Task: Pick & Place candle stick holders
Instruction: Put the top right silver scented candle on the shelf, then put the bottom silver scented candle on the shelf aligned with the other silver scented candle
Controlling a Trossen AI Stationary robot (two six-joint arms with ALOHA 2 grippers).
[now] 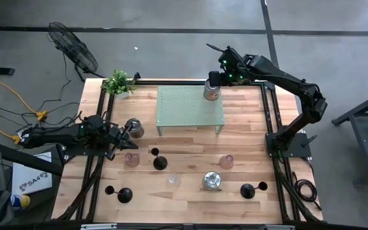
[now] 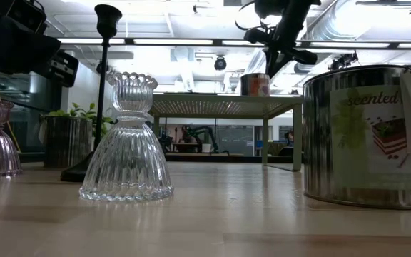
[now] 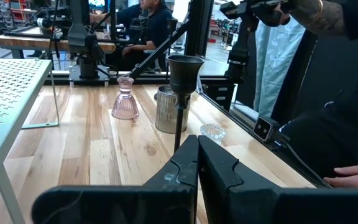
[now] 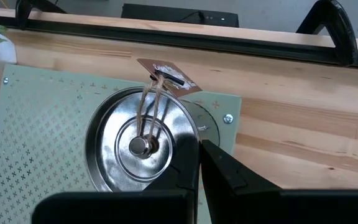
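Observation:
Three black candle stick holders stand upright on their round bases on the wooden table: one in the middle (image 1: 159,162), one near left (image 1: 124,195), one near right (image 1: 248,190). My left gripper (image 1: 128,133) is shut and empty at the table's left. It points at the middle holder (image 3: 179,71), which stands a short way ahead of its fingertips. My right gripper (image 1: 217,75) is shut and empty. It hovers over a lidded tin (image 4: 140,146) that stands on the far right corner of the green perforated shelf (image 1: 189,107).
Two pink glass holders (image 1: 131,160) (image 1: 226,162), a clear glass holder (image 1: 174,181) and a tin (image 1: 211,181) stand among the black holders. Another tin (image 1: 134,128) is beside my left gripper. A potted plant (image 1: 118,83) is at the far left corner. People show beyond the table.

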